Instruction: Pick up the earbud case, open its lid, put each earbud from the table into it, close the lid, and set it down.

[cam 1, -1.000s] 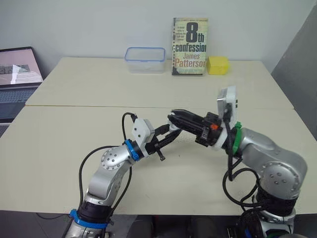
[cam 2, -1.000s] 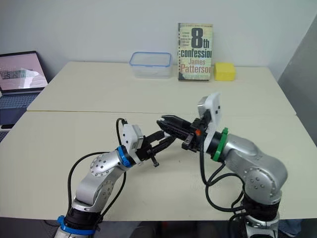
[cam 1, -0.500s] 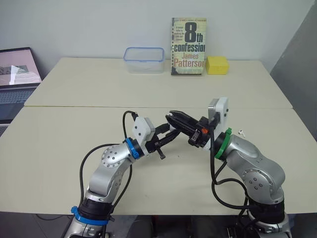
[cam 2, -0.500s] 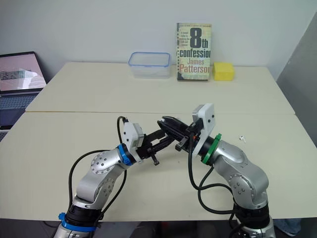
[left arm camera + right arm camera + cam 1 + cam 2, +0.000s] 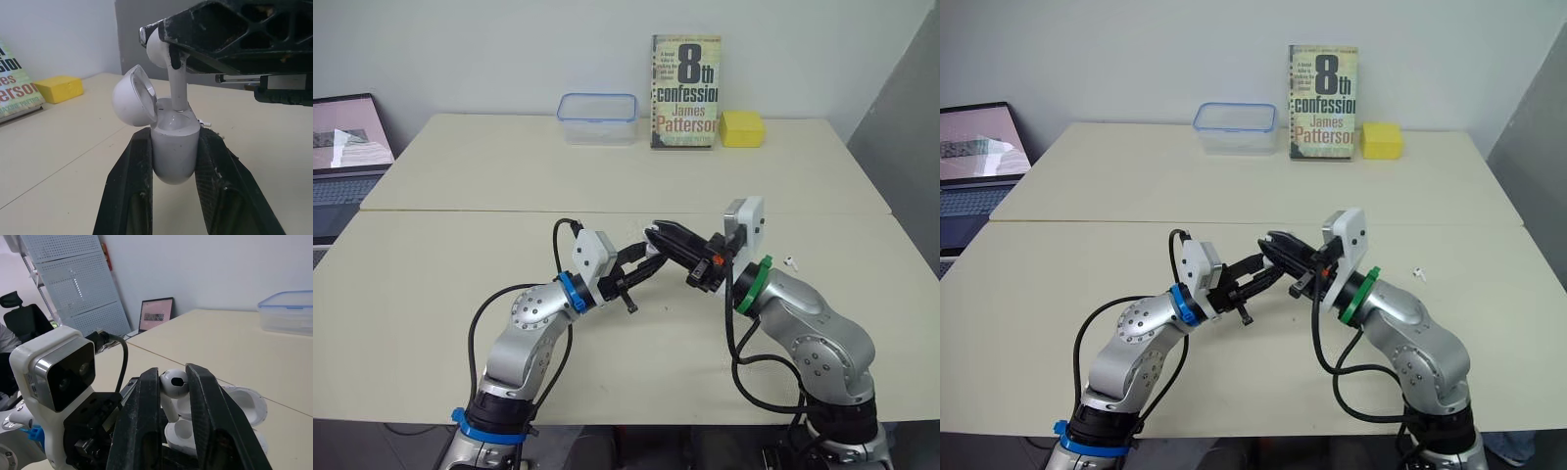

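Above the table's middle, my left gripper (image 5: 644,264) is shut on the white earbud case (image 5: 175,147). The case stands upright between the fingers with its lid (image 5: 133,95) tipped open. My right gripper (image 5: 662,235) meets it from the right and is shut on a white earbud (image 5: 173,382). The earbud's stem (image 5: 177,90) points down into the case's open top. A second small white earbud (image 5: 790,260) lies on the table to the right of my right arm.
A clear plastic container (image 5: 599,118), a paperback book (image 5: 686,91) and a yellow block (image 5: 742,128) stand along the far edge. A laptop (image 5: 347,157) sits at the far left. A seam (image 5: 460,210) crosses the table.
My right forearm has dropped lower and its wrist has turned, uncovering the loose earbud on the table. Both grippers stay together at the middle, still holding the case and the earbud.
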Motion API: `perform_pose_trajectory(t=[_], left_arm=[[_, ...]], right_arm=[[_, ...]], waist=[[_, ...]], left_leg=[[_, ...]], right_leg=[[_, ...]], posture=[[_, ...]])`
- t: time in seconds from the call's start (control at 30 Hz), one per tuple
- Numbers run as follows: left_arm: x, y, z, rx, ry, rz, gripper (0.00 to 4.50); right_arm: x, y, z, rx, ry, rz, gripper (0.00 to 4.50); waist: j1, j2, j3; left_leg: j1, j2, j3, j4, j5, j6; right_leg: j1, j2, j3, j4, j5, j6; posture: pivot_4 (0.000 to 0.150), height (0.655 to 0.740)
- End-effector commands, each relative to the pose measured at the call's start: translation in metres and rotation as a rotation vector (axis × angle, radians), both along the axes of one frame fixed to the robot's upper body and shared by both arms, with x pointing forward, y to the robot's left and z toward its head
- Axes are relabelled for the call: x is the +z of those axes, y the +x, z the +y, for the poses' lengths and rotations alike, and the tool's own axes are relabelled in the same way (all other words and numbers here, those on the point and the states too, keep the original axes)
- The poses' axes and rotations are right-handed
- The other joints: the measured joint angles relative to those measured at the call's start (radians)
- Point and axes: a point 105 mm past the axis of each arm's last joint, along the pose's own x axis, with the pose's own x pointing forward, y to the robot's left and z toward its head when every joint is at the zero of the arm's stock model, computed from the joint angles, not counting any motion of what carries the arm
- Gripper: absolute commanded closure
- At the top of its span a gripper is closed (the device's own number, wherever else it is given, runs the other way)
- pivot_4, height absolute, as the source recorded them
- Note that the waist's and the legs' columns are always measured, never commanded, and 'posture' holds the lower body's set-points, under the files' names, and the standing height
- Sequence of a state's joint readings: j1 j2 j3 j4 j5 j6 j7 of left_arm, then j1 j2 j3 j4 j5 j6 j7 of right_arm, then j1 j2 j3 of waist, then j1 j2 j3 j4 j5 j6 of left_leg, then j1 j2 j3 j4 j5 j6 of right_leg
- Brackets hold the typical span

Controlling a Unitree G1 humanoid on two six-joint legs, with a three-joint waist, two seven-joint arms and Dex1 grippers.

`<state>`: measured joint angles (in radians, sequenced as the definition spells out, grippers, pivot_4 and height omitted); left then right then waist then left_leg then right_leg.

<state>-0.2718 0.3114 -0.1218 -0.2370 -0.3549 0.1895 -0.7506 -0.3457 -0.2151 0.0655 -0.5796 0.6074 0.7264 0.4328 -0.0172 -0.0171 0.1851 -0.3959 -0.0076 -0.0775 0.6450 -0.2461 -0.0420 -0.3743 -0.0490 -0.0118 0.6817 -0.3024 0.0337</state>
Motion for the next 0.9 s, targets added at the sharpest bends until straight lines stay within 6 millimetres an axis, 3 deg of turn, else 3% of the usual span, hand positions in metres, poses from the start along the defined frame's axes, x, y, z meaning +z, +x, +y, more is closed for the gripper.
perform_pose_trajectory(t=[0.03,0.9], left_arm=[[0.015,-0.004,-0.001,-0.01,-0.034,-0.05,3.7],[0.016,-0.004,-0.001,-0.003,-0.039,-0.05,3.7]], right_arm=[[0.003,-0.002,0.003,0.01,-0.004,-0.041,4.1],[-0.016,0.001,0.005,-0.035,-0.011,-0.049,4.1]], waist=[[0.0,0.0,0.0],[-0.001,0.0,0.0]], left_leg=[[0.0,0.0,0.0,0.0,0.0,0.0],[0.0,0.0,0.0,0.0,0.0,0.0]], right_leg=[[0.0,0.0,0.0,0.0,0.0,0.0],[0.0,0.0,0.0,0.0,0.0,0.0]], posture=[[0.15,0.74],[0.15,0.74]])
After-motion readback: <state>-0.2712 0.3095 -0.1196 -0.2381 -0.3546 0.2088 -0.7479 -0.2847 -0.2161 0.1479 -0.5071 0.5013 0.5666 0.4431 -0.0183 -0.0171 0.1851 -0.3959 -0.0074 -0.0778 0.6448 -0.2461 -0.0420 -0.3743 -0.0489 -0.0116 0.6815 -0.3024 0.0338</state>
